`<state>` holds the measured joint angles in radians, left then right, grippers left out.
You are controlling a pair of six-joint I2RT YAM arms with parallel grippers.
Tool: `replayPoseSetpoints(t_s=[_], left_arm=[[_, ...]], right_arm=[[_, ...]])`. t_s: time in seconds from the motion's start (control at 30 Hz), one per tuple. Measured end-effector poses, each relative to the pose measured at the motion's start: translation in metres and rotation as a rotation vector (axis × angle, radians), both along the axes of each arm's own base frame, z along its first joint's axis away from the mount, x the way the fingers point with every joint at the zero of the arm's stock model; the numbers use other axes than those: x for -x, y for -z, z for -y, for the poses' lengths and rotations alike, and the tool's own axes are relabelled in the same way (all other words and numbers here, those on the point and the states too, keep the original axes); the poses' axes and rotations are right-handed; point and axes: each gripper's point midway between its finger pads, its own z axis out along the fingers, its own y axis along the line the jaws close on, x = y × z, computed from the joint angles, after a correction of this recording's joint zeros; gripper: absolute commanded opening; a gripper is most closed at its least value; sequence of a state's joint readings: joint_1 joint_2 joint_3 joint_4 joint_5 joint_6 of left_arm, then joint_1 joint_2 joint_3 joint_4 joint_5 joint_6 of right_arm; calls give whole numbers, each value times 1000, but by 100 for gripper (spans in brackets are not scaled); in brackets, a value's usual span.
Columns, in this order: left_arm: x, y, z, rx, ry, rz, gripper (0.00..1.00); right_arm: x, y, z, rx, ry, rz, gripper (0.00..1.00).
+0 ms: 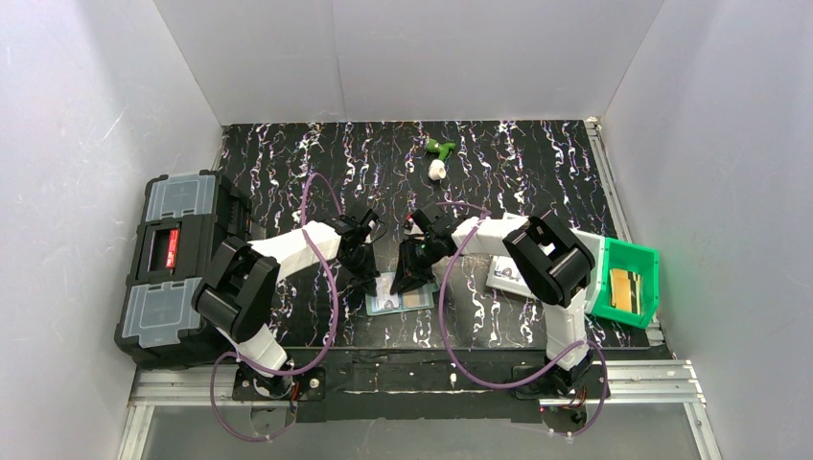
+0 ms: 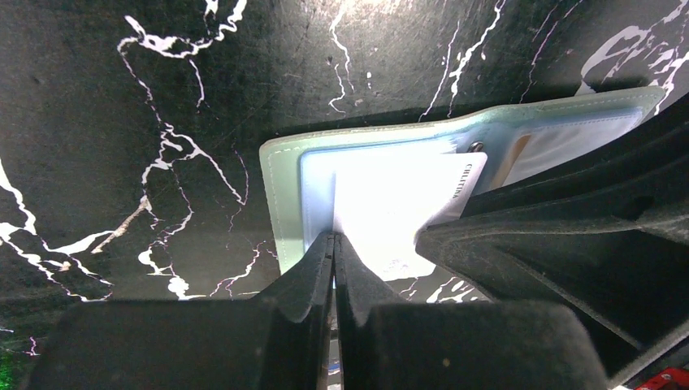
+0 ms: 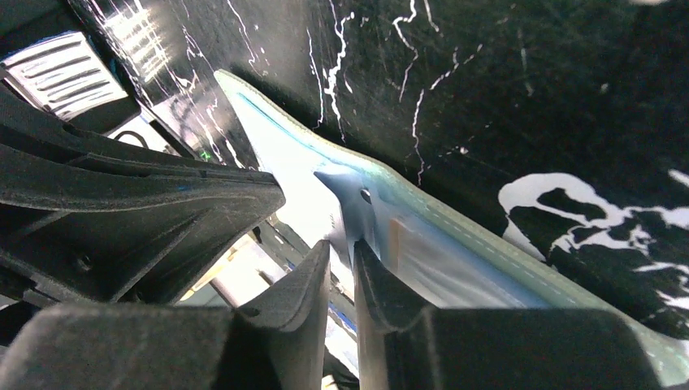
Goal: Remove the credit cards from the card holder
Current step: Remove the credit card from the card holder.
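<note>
top external: high, behind arm bases, looking down on whole table [image 1: 537, 163], far | left wrist: close-up, steep look down at card holder [image 2: 280, 203] | right wrist: close-up, low raking angle along same holder | shared: card holder, all three views

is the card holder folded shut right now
No, the card holder lies open on the table with a white card showing inside.
</note>
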<state>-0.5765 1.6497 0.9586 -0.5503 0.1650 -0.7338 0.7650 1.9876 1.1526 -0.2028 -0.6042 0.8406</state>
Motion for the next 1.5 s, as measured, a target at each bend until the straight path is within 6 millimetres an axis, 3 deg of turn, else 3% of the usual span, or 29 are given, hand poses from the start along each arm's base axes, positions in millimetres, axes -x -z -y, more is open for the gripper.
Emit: replayPoseSetpoints(t_s=[0.23,0.47,0.8,1.3,1.4,1.5], left_arm=[[0,0,0,7,-4,-6,0],[1,1,2,18,-16,-13,0],[2,3,7,42,-25,-20,0],[2,0,6,44,-10,-11,0],[1,-8,6,42,9,-5,15],[-9,-29,12,72,31,44,50]], right_arm=[[1,-2,0,-17,-6,-9,1],[0,-1,10,-30,14,2,1],[-6,-5,47,0,84,15,1],[-17,-44,72,40,123,156,1],[-16,-59,76,27,129,180,1],[-15,-75,81,13,136,210,1]])
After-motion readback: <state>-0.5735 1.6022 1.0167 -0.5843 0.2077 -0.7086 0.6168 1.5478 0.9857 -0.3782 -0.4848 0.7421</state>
